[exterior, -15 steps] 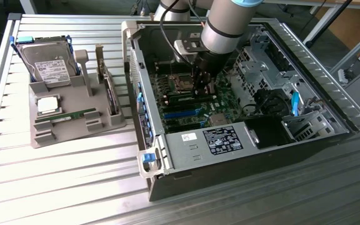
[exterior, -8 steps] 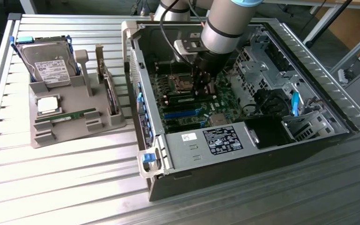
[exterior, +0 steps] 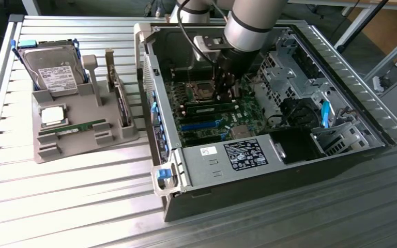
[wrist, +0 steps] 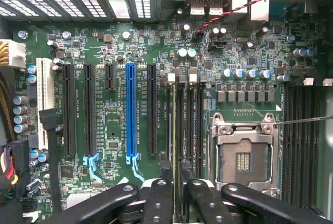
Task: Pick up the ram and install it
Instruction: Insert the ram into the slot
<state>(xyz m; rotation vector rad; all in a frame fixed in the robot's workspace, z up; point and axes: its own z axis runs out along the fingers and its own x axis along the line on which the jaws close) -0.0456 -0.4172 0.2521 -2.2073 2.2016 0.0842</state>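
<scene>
Right now the gripper [exterior: 225, 89] is down inside the open computer case [exterior: 336, 103], in the upper middle of the exterior view, hanging over the green motherboard [exterior: 243, 116]. Just below it in that frame lies the ram [exterior: 209, 109], a thin green stick running along the memory slots, beside the processor socket [exterior: 200, 89]. Whether it is fully seated there cannot be told. A second green stick [exterior: 74, 127] rests in the grey tray [exterior: 81, 147] at the left of the frame, near the hard drive [exterior: 52, 70] and the square silver chip [exterior: 52, 114].

From the wrist view the gripper [wrist: 176, 180] is lined up over the long dark memory slots [wrist: 184, 125], with the processor socket [wrist: 243, 156] close alongside. Whether the gripper is spread, pressed together or pinching anything is not something these views settle.

By the look of it, the ram should be light and stiff but fragile: a bare board with small chips and fine edge contacts. It is best gripped across its flat faces near the middle of its length, clear of the contact edge, and kept straight so it neither bends nor twists.
</scene>
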